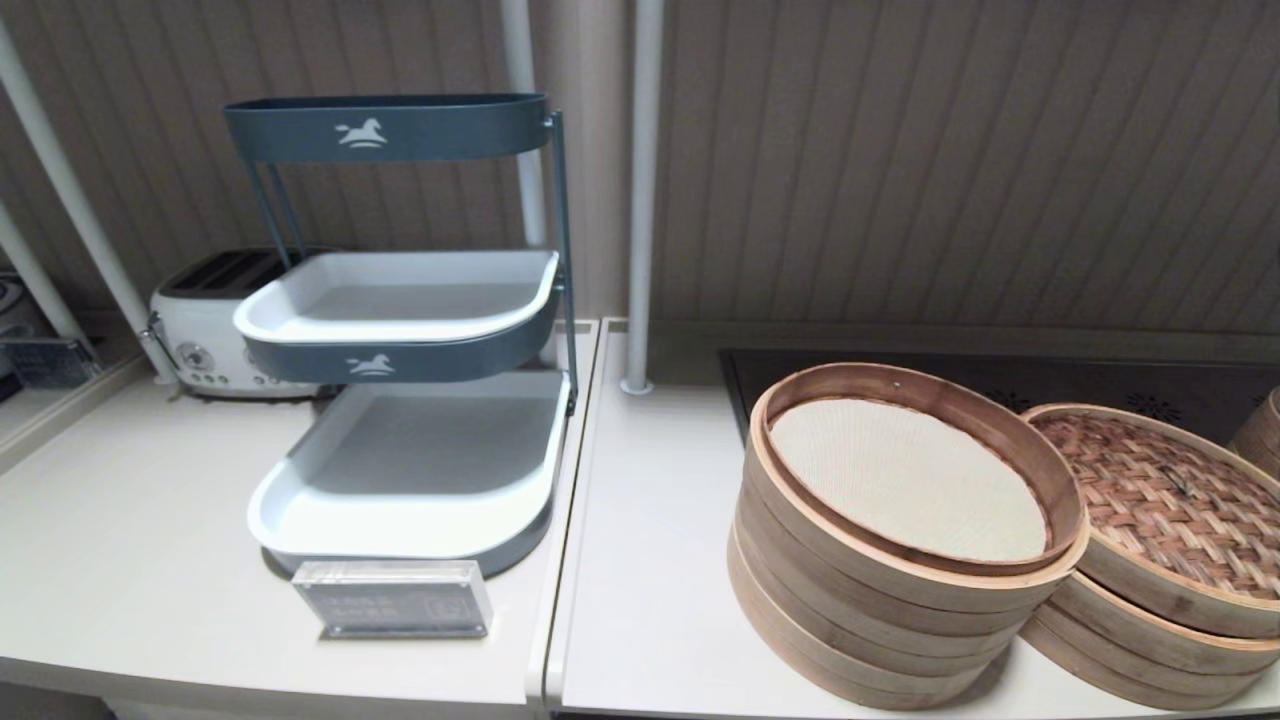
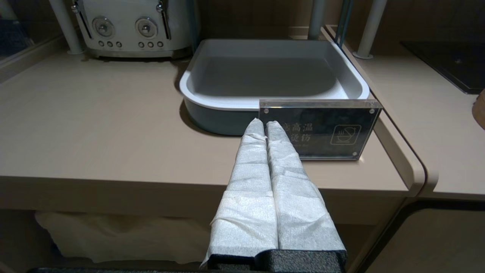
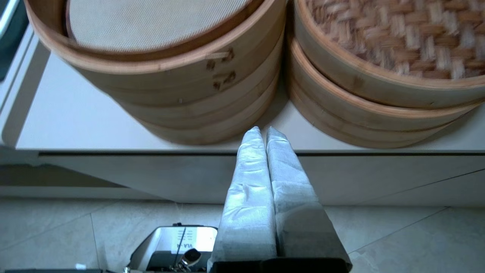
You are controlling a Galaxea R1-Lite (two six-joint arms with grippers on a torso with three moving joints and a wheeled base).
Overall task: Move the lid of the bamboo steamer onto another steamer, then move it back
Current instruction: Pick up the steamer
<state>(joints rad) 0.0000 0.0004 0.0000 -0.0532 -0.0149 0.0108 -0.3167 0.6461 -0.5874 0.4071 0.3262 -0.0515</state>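
Observation:
The bamboo steamer lid (image 1: 1165, 505), reddish-tan and woven with a pale rim band, lies on the low two-tier steamer (image 1: 1130, 645) at the counter's right end. The right wrist view shows the same lid (image 3: 398, 34) on that steamer (image 3: 360, 121). Touching it on the left is the taller stack (image 1: 870, 620) with its cream liner mat (image 1: 905, 480) uncovered. My right gripper (image 3: 260, 131) is shut and empty, hanging just off the counter's front edge, in line with the gap between the two steamers. Far to the left, my left gripper (image 2: 265, 123) is shut and empty before the counter edge. Neither arm shows in the head view.
A three-tier blue and white rack (image 1: 400, 330) stands on the left counter with a clear acrylic sign (image 1: 392, 598) before it and a white toaster (image 1: 205, 330) behind. Two white poles (image 1: 640, 200) rise at the back. A black cooktop (image 1: 1100, 385) lies behind the steamers.

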